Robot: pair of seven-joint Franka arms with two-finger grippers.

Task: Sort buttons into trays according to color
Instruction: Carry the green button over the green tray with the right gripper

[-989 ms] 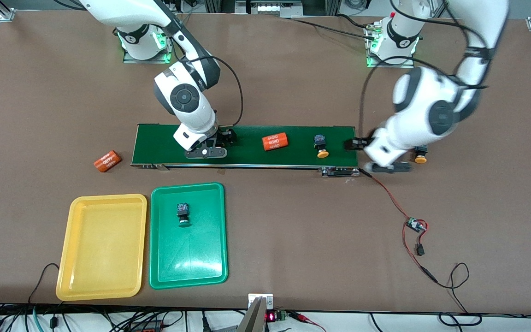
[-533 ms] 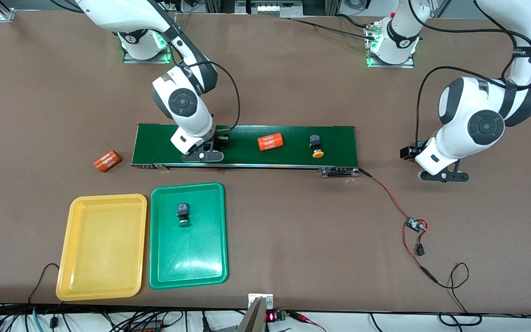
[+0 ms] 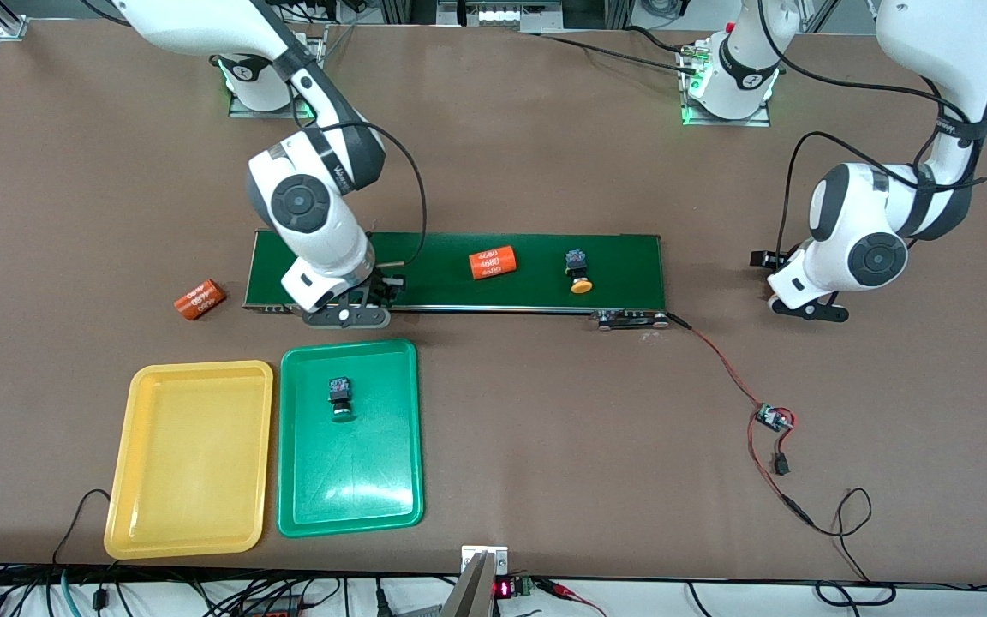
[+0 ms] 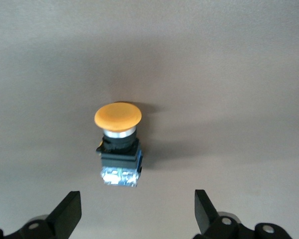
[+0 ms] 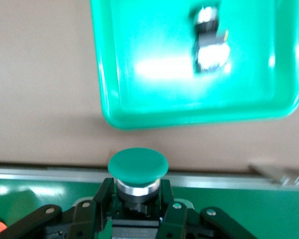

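Observation:
My right gripper (image 3: 348,313) is shut on a green-capped button (image 5: 138,172), over the conveyor belt's (image 3: 622,257) front edge at the right arm's end. Another green-capped button (image 3: 339,398) lies in the green tray (image 3: 356,480), beside the yellow tray (image 3: 189,458). A yellow-capped button (image 3: 577,272) lies on the belt. My left gripper (image 3: 806,304) hangs open over the table off the belt's left-arm end. A second yellow-capped button (image 4: 118,144) lies on its side just ahead of the open fingers (image 4: 70,211); the arm hides it in the front view.
One orange cylinder (image 3: 492,262) lies on the belt and another (image 3: 200,299) on the table past the belt's right-arm end. A small circuit board with red and black wires (image 3: 773,418) lies nearer the front camera than the left gripper.
The right gripper shut on the green-capped button and moved to the belt's front edge. The left arm swung away from the belt's end. The belt's cylinder and yellow-capped button shifted toward the right arm's end.

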